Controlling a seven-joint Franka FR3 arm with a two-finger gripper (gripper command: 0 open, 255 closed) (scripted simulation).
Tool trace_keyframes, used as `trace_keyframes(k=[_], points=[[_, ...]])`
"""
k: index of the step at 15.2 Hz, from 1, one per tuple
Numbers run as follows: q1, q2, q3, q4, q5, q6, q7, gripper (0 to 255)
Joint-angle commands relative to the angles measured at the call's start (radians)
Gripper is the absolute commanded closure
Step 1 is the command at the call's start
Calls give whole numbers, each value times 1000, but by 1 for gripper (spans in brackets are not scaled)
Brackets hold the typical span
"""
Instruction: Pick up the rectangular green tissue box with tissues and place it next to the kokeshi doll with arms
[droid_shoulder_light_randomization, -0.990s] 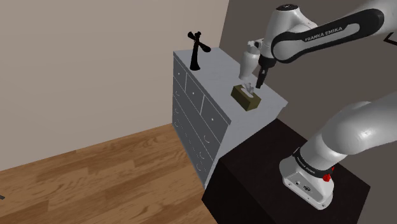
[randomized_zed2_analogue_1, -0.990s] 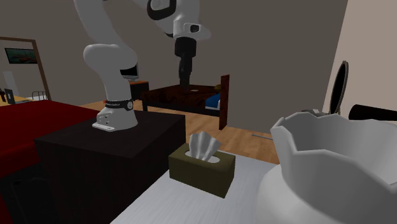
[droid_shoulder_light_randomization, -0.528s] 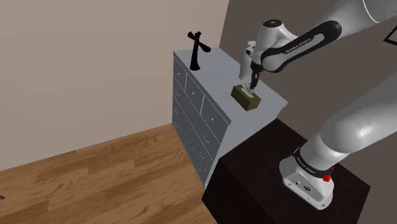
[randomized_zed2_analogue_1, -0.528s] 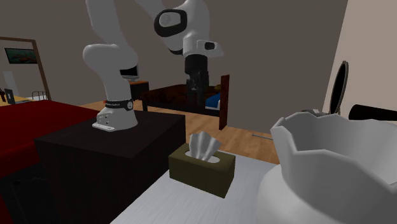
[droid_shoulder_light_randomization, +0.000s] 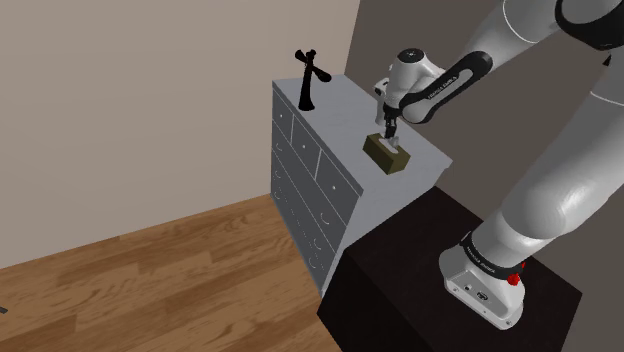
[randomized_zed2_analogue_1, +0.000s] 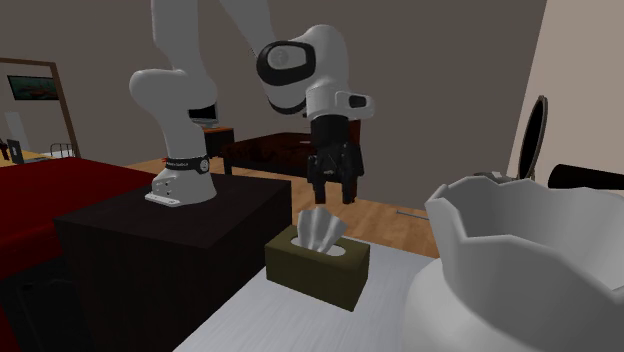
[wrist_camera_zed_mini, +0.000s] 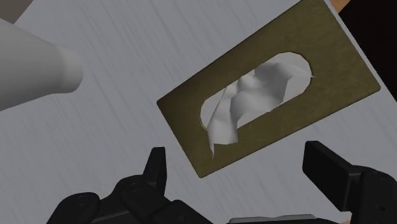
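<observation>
the claw (randomized_zed2_analogue_1: 335, 196) has come down over the last second from well above to just over the tissues (randomized_zed2_analogue_1: 320, 228). its fingers stand spread, holding nothing. the olive-green tissue box (randomized_zed2_analogue_1: 315, 268) has not shifted. it sits on the dresser (droid_shoulder_light_randomization: 345, 105), near the corner closest to the stand (droid_shoulder_light_randomization: 430, 250). i judge the approach nearly done and the grasp not yet made.

in the wrist view the tissue box (wrist_camera_zed_mini: 188, 118) lies slanted across the line between the fingers, so the wrist may need turning. one corner of the box is close to the dresser's edge, and a white vessel (randomized_zed2_analogue_1: 520, 260) stands near. the black kokeshi doll (droid_shoulder_light_randomization: 308, 78) stands well apart at the far end, with bare top between.
</observation>
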Motion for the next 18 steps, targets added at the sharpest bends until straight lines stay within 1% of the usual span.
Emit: trace_keyframes(k=[1, 7, 15, 16, 18], points=[[0, 41, -6, 23, -24, 25, 11, 0], [-6, 141, -31, 62, -68, 92, 50, 0], [-6, 141, -31, 62, -68, 92, 50, 0], [-6, 141, -31, 62, -68, 92, 50, 255], [-6, 141, -31, 62, -68, 92, 50, 255]])
